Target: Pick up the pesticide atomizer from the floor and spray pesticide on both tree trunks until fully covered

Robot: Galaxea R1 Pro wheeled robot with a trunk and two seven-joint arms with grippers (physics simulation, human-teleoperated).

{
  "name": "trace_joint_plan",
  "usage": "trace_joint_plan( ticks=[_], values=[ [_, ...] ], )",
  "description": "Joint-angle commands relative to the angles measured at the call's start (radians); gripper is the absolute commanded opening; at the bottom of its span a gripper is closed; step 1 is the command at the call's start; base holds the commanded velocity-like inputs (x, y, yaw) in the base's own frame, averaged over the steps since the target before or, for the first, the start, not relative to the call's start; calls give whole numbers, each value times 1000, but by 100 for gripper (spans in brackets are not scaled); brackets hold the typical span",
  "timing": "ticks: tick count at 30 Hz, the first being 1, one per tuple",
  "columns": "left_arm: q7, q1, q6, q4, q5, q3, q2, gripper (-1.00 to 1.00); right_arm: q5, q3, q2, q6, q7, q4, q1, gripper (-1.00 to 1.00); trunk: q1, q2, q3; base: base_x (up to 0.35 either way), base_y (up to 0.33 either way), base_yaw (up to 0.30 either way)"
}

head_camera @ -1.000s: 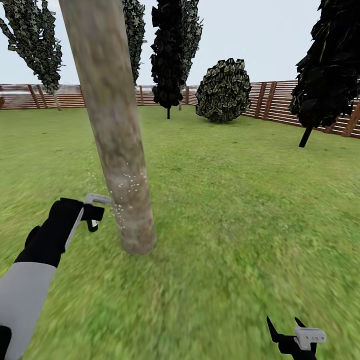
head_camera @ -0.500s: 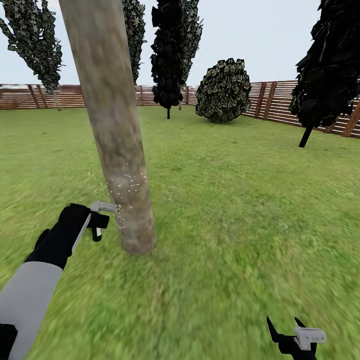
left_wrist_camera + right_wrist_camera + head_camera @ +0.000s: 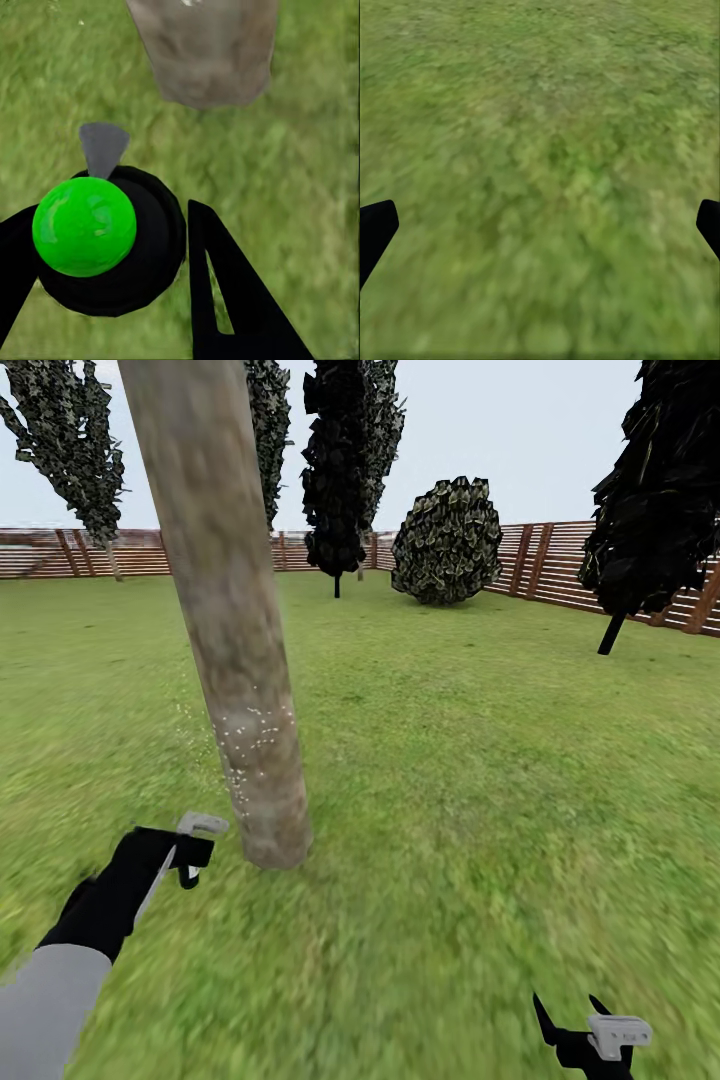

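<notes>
Cut off and hidden parts

The tree trunk (image 3: 225,610) runs past the top edge, crown unseen. The left gripper (image 3: 112,247) hides most of the pesticide atomizer (image 3: 88,225). Near grass is blurred.

There is one thick tree trunk (image 3: 235,630) close by, five leafy trees (image 3: 338,460) farther back, one round bush (image 3: 447,540), one wooden fence (image 3: 560,565), and one sprayer (image 3: 101,232).

- Wide green grass lawn (image 3: 480,780), blurred close in.
- Brown horizontal-slat wooden fence (image 3: 545,560) along far and right edges.
- Round dark-leaved bush (image 3: 447,540) before fence.
- Pale grey overcast sky (image 3: 540,430); flat, even light.
</notes>
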Motion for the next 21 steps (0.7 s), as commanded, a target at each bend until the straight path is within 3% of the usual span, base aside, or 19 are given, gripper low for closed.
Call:
trace_joint_plan(
  ticks=[1, 2, 5, 6, 7, 8, 10, 14, 21],
  values=[
    [-2, 2, -6, 9, -22, 1, -25, -100, 6, -8, 1, -4, 7, -1, -2, 100, 0, 0, -1, 0, 0, 0],
    [63, 5, -63, 55, -22, 3, -95, -100, 6, -8, 1, -4, 7, -1, -2, 100, 0, 0, -1, 0, 0, 0],
    [207, 5, -216, 165, -20, 4, -165, -100, 7, -7, 2, -4, 7, -1, -2, 100, 0, 0, -1, 0, 0, 0],
    [283, 5, -272, 233, 19, 9, -191, -100, 7, -7, 2, -4, 8, -1, -2, 100, 0, 0, -1, 0, 0, 0],
    [300, 5, -308, 258, 104, 34, -195, -100, 7, -7, 3, -4, 8, -1, -2, 100, 0, 0, -1, 0, 0, 0],
    [305, 5, -327, 275, 144, 44, -193, -100, 7, -7, 3, -4, 8, -1, -2, 100, 0, 0, -1, 0, 0, 0],
    [308, 5, -355, 319, 175, 50, -194, -100, 6, -6, 3, -4, 8, -1, -2, 100, 0, 0, -1, 0, 0, 0],
    [310, 6, -395, 359, 185, 55, -190, -100, 6, -6, 3, -4, 8, -1, -2, 100, 0, 0, -1, 0, -29, 0],
    [312, 7, -404, 361, 186, 56, -190, -100, 6, -6, 3, -4, 8, 0, -2, 100, 0, 0, -1, 0, -238, 0]
  ],
)
